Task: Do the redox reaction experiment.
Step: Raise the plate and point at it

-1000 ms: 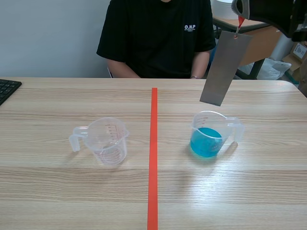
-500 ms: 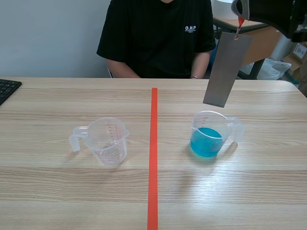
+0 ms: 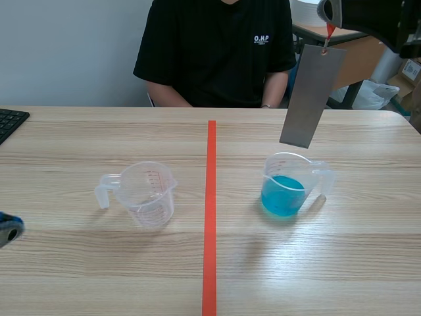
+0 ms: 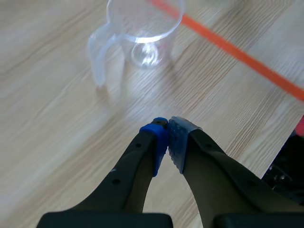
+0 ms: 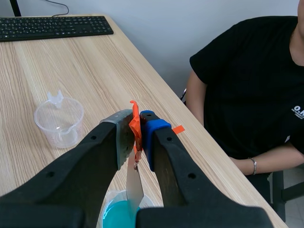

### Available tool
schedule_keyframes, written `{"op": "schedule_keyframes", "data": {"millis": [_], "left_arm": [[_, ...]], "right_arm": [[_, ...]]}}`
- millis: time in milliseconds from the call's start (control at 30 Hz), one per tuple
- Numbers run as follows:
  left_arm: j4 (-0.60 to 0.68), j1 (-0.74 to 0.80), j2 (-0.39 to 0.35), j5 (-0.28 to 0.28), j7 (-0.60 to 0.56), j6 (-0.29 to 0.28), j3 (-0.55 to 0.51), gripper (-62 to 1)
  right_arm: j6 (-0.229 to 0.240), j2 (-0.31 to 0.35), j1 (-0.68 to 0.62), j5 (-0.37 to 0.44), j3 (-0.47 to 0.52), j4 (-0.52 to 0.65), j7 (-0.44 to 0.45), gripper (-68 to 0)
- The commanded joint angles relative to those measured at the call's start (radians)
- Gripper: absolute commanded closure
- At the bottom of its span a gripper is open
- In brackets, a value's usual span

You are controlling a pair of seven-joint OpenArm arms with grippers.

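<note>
At the upper right of the frame, the right jaws are closed on a small orange tab (image 3: 329, 29). From this tab hangs a grey metal plate (image 3: 311, 95), a little tilted. Its lower edge is above the cup with blue liquid (image 3: 287, 184) and does not touch it. This cup stands right of the red line (image 3: 210, 217) on the surface (image 3: 79, 263). The empty cup (image 3: 148, 192) stands left of the line.

At the lower left edge only a blue pad (image 3: 8, 227) of the left jaws shows. In the wrist view these jaws are closed on nothing, well above the wood, with the empty cup ahead of them.

A person (image 3: 217, 52) sits behind, and a keyboard (image 3: 10, 122) lies at the left edge.
</note>
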Motion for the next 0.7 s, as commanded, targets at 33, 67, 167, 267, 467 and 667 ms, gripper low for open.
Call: {"op": "schedule_keyframes", "data": {"millis": [33,67,167,267,467,667], "left_arm": [[0.037,-0.084,-0.027,-0.006,-0.012,-0.032,0.074,-3.4],[0.043,-0.124,-0.035,-0.006,-0.011,-0.033,0.108,-3.4],[0.047,-0.254,-0.037,-0.006,-0.001,-0.033,0.222,-3.4],[0.047,-0.386,-0.023,-0.005,0.029,-0.032,0.349,-3.4],[0.045,-0.624,0.074,0.0,0.141,0.004,0.576,-3.4],[0.043,-0.79,0.2,0.055,0.196,0.139,0.752,-3.4]], "right_arm": [[0.006,0.014,0.015,0.011,0.016,0.008,0.011,-1.5],[0.006,0.014,0.015,0.011,0.016,0.008,0.011,-1.5],[0.006,0.014,0.015,0.011,0.016,0.008,0.011,-1.5],[0.006,0.014,0.015,0.012,0.016,0.008,0.011,-1.5],[0.006,0.014,0.015,0.012,0.016,0.008,0.011,-1.5],[0.006,0.013,0.015,0.014,0.016,0.008,0.011,-1.5]]}}
